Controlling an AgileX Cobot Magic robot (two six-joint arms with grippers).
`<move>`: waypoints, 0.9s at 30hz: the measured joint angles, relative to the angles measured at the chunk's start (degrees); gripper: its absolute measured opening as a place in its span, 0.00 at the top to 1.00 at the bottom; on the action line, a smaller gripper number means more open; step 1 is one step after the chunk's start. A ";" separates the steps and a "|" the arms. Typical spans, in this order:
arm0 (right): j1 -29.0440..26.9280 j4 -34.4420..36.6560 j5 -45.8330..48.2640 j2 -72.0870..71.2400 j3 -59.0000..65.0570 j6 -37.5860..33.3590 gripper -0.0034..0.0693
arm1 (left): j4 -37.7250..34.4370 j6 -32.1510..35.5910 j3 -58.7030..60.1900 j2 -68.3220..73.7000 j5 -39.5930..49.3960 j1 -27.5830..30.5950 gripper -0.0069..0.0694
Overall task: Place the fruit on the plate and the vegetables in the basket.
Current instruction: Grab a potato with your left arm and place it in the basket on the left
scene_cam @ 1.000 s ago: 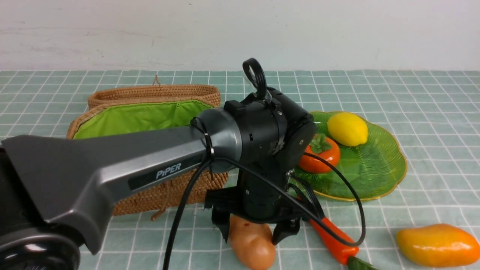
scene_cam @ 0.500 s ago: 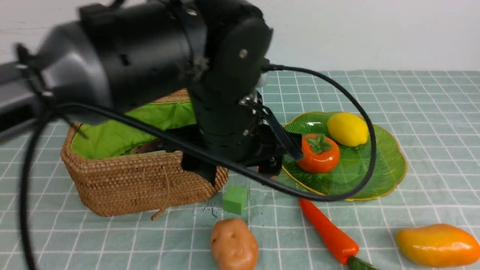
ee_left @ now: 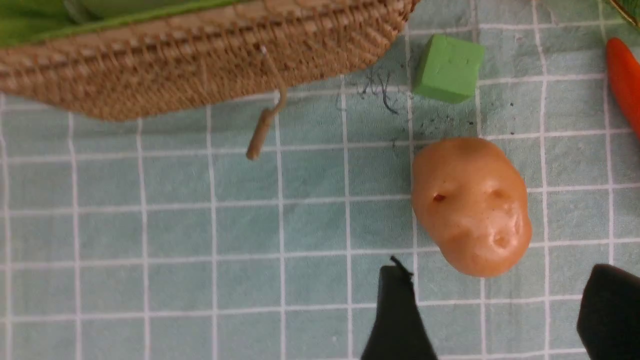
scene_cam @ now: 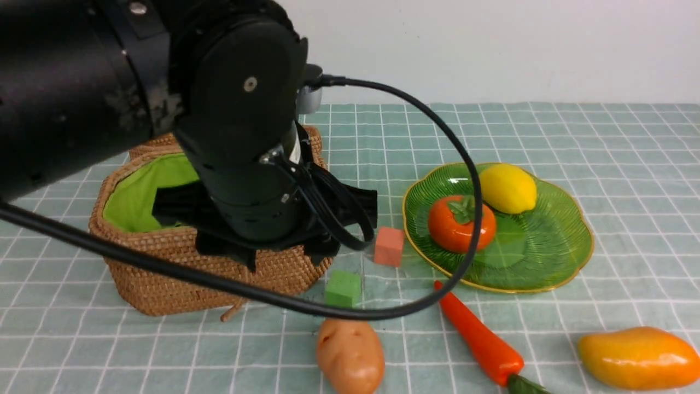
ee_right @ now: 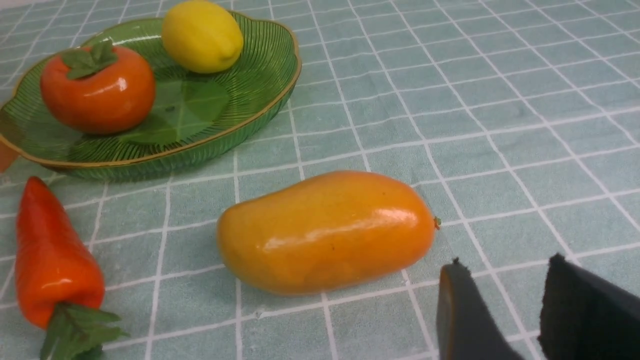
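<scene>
The tan potato (scene_cam: 350, 355) lies on the cloth in front of the wicker basket (scene_cam: 164, 279). My left gripper (scene_cam: 287, 254) hangs open and empty above the basket's front wall; in the left wrist view (ee_left: 500, 300) the potato (ee_left: 470, 205) lies just beyond its fingertips. The lemon (scene_cam: 507, 187) and persimmon (scene_cam: 461, 223) sit on the green plate (scene_cam: 547, 257). The mango (scene_cam: 637, 355) and carrot (scene_cam: 481, 342) lie on the cloth. My right gripper (ee_right: 506, 262) is open beside the mango (ee_right: 325, 230), apart from it. Radish and eggplant are hidden.
A green cube (scene_cam: 343, 288) sits between basket and potato. A salmon cube (scene_cam: 389, 246) sits at the plate's left edge. The left arm's black cable loops low over the cubes and the plate's left side. A wall stands behind the table.
My left gripper, which straddled the potato a second ago, has risen and pulled back to the left over the basket, empty. The potato stays on the cloth, slightly shifted.
</scene>
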 joint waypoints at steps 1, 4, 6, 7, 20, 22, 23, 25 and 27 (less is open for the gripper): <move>0.00 0.00 0.00 0.00 0.00 0.00 0.62 | -1.02 -1.70 0.39 0.62 0.00 0.00 0.31; 0.00 0.00 0.00 0.00 0.00 0.00 0.62 | -3.96 -4.61 1.32 3.50 -0.08 0.00 0.29; 0.00 0.00 0.00 0.00 0.00 0.00 0.62 | -6.01 -5.27 1.44 6.41 -1.07 0.00 0.26; 0.00 0.00 0.00 0.00 0.00 0.00 0.62 | -6.98 -5.40 1.44 7.56 -2.05 0.00 0.24; 0.00 0.00 0.00 0.00 0.00 0.00 0.62 | -9.45 -8.68 1.44 15.88 -10.04 0.00 0.04; 0.00 0.00 0.00 0.00 0.00 0.00 0.62 | -9.50 -9.39 1.44 15.94 -11.34 0.17 0.04; 0.00 0.00 0.00 0.00 0.00 0.00 0.62 | -9.80 -9.63 1.44 16.01 -11.90 0.58 0.04; 0.00 0.00 0.00 0.00 0.00 0.00 0.62 | -10.61 -9.87 1.44 16.01 -12.17 2.02 0.04; 0.00 0.00 0.00 0.00 0.00 0.00 0.62 | -12.20 -9.98 1.44 16.22 -12.24 3.80 0.04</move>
